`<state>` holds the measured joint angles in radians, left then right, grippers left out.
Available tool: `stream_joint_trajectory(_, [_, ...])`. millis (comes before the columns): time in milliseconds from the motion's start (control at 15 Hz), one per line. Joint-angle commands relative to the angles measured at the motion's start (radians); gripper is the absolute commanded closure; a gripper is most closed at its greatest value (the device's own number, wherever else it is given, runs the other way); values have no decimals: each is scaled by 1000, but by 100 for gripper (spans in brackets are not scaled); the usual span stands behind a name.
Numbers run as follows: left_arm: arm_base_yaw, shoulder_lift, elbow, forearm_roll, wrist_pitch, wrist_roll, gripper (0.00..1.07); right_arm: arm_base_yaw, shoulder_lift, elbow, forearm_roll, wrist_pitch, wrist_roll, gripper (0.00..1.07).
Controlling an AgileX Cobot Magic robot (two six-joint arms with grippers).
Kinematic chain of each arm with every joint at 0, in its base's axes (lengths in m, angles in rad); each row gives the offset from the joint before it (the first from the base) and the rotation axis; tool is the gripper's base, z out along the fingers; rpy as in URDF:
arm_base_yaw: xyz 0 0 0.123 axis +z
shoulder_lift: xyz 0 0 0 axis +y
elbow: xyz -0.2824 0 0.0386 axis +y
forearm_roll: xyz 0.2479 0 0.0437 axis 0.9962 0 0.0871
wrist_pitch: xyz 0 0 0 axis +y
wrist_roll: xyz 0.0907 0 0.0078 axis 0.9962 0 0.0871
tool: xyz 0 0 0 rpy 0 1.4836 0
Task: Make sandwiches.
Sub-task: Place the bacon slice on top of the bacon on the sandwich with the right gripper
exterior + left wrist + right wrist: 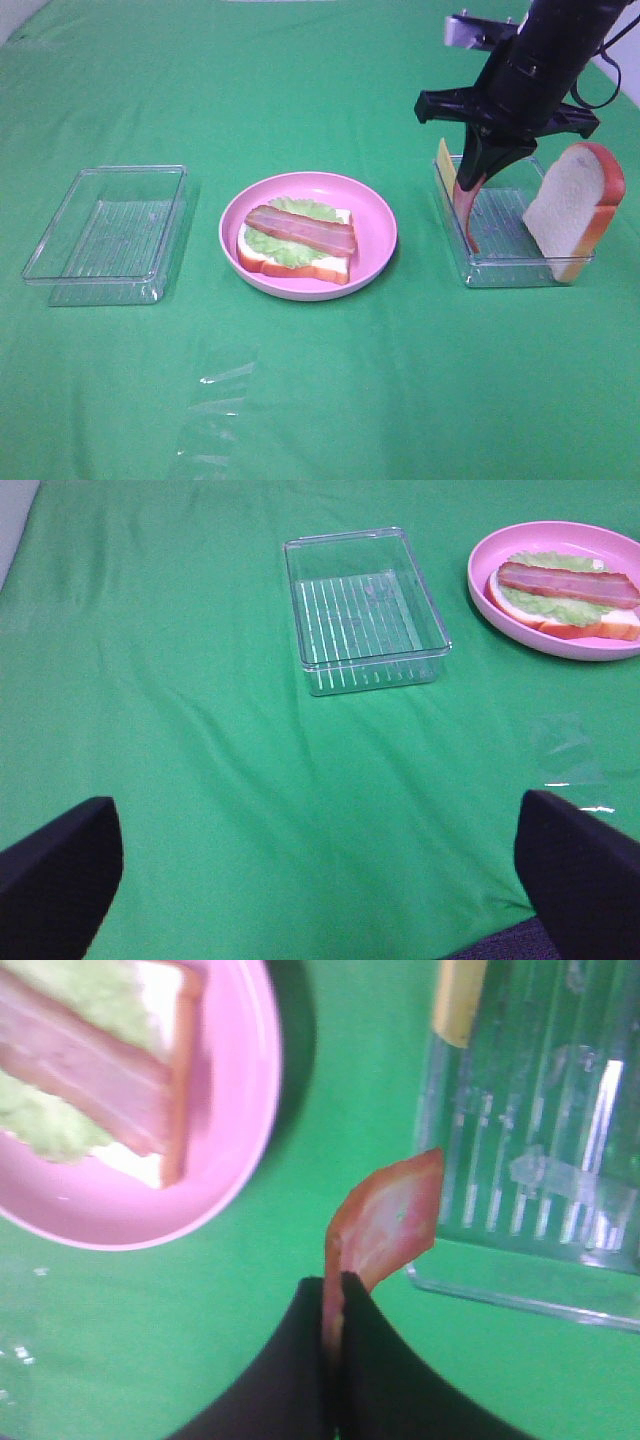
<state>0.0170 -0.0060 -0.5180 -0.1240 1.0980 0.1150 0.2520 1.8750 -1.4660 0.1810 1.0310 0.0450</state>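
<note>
Now we have our right gripper above the nine-o'clock end of the right tray. Its fingers are pressed together on the top end of a loose bacon strip. The strip dangles with its long axis running twelve to six in the high view. Whether its lower tip touches the tray floor we cannot tell. In the right wrist view the dark fingertips pinch the strip flat between them.

The half-built sandwich lies on the pink plate in the middle of the green cloth. It is a bread base with lettuce and one bacon piece on top, lying nearly nine to three. From our right gripper it sits between eight and nine o'clock, well apart. We judge the carry must go that way, with the hanging strip laid down along the same nine-to-three line.

Our right arm is clearly the nearer one. Our left gripper has its fingers spread wide on nothing, over bare cloth. The left tray lies at nine o'clock of the plate. In the right tray the yellow cheese stands at the nine-o'clock wall and the bread slice leans at the three-o'clock end.
</note>
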Motion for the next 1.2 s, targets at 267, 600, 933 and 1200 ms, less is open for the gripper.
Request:
stream_joint_trajectory(267, [1,-22,-1,-4,-16,-8,8,0,-43,-4,549,-105,-342,107])
stream_joint_trajectory(600, [1,-22,-1,-4,-16,-8,8,14,65,-4,927,-162,-591,107])
stream_joint_trajectory(933, [1,-22,-1,-4,-16,-8,9,83,184,-25,945,-173,-632,107])
stream_joint_trajectory(1200, [1,-22,-1,-4,-16,-8,9,154,285,-139,933,-133,-641,107])
